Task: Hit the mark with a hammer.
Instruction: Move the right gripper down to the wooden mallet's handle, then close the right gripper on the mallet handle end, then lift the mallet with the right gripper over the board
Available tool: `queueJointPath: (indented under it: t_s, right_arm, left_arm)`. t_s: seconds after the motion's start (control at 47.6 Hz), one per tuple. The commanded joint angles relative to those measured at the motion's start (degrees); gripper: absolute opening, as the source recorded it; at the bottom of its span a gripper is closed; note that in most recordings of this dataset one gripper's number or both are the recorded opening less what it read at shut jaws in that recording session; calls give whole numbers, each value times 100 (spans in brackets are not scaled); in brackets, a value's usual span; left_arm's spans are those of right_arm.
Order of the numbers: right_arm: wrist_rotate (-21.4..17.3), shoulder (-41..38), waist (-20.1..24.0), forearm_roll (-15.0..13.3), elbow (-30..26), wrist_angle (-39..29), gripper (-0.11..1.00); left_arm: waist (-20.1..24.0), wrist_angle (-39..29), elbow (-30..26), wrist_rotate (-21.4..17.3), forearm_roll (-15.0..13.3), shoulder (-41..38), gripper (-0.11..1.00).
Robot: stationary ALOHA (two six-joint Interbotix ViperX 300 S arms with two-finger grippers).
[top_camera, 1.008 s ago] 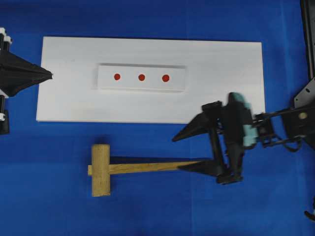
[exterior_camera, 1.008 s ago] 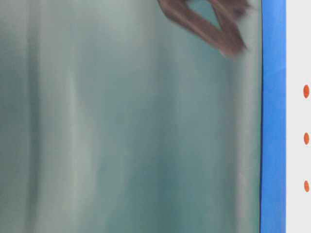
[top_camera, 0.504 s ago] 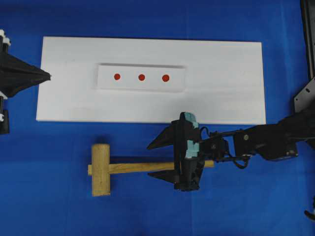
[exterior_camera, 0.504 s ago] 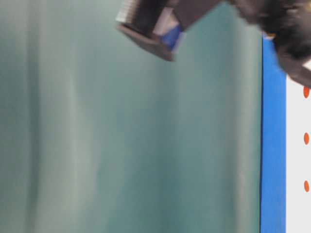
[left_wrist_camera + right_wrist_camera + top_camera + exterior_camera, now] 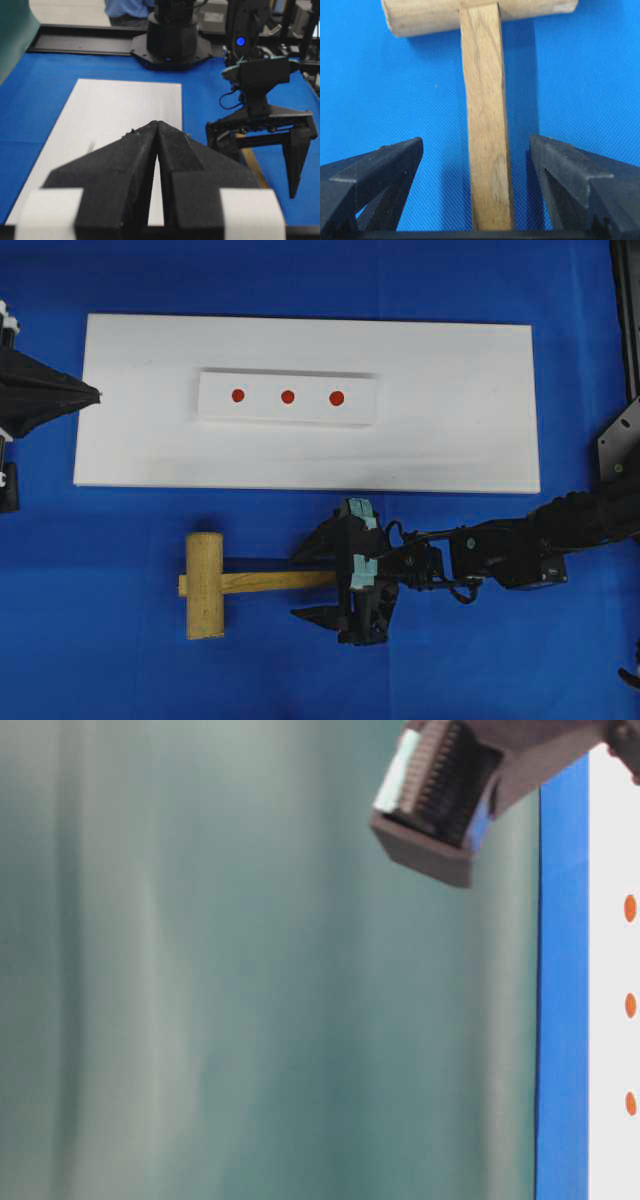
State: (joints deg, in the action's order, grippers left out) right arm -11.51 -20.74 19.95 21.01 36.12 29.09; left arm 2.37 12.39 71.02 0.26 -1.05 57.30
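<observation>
Wooden mallet looks rigid and head-heavy; right gripper fingers apart, straddling the mid-handle, head at 9 o'clock; left gripper pinched together, empty.

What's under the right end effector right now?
The hammer handle lies on the blue cloth between the open fingers of the right end effector, untouched. The handle's far end is covered.

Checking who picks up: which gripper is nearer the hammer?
Right. The right gripper straddles the hammer handle, jaws open on either side. The left gripper hovers shut, high up at the white board's left end.
</observation>
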Motion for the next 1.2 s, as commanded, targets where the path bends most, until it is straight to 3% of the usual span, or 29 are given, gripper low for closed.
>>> queueJointPath:
  t_s: [0.0, 0.168, 0.231, 0.357, 0.441, 0.672, 1.176]
  right_arm:
    - [26, 35, -9, 9, -114, 53, 85]
    - [44, -97, -70, 44, -185, 53, 79]
    - [70, -114, -105, 44, -176, 53, 65]
    - [167, -105, -132, 44, -185, 35, 27]
    - [220, -97, -132, 44, -211, 35, 11]
    - [255, 396, -141, 44, -123, -193, 10]
    - [413, 2435, -325, 26, 431, -1046, 10]
  left_arm:
    - [9, 26, -53, 9, -9, -9, 0]
    - [9, 18, -44, 9, -9, -9, 0]
    - [9, 0, -44, 9, 0, 0, 0]
    - [9, -53, -35, 18, -9, 0, 0]
    - [9, -88, -35, 18, -9, 0, 0]
    - [9, -149, -35, 18, -9, 53, 0]
    - [0, -308, -35, 35, -9, 132, 0]
